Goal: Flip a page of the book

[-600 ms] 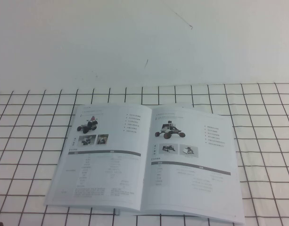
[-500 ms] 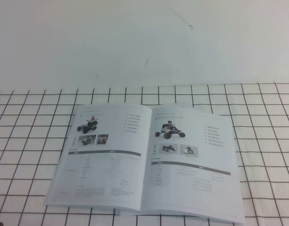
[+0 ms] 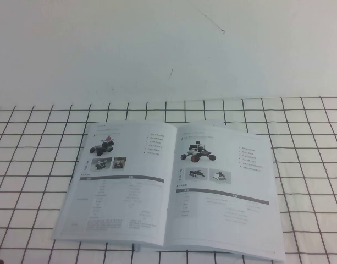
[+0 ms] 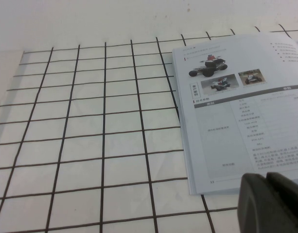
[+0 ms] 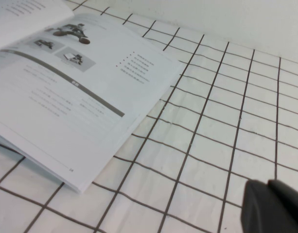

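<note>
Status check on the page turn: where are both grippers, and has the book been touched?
Left gripper off the book's left near corner; right gripper off its right near corner, over the grid mat. Book open flat, right page untouched. Nothing in the way.

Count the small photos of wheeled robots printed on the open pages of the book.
6 on the book: three on its left page, three on its right page. The left gripper and right gripper sit near its front corners.

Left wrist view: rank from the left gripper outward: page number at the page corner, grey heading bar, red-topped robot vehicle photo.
From the left gripper, low beside the open book:
1. Page number, at the page's near corner.
2. Grey heading bar, mid-page.
3. Robot vehicle photo, near the page's far edge.
The right gripper sits off the book's other side.
</note>
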